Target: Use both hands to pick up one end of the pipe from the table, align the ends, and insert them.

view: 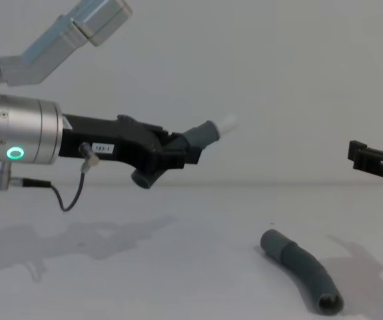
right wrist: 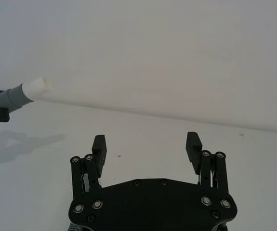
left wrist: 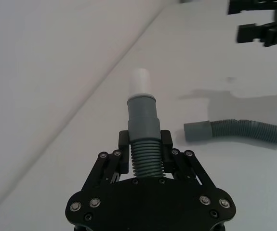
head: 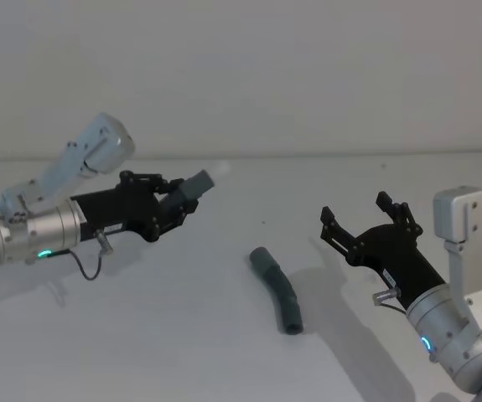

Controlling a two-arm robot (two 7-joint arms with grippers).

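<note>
Head view: matt white table (head: 140, 343), pale wall (head: 308, 67).

A: Where is the long pipe piece (head: 278, 289)?
B: It lies on the desk (head: 140, 335), about in the middle, all by itself.
A: And the short pipe piece (head: 192, 188)?
B: It is up off the desk on the left, in the left pincer (head: 176, 199), its tip pointing to the right.
A: Where is the right pincer (head: 356, 211)?
B: Up on the right, near the long pipe piece, not touching it.
</note>
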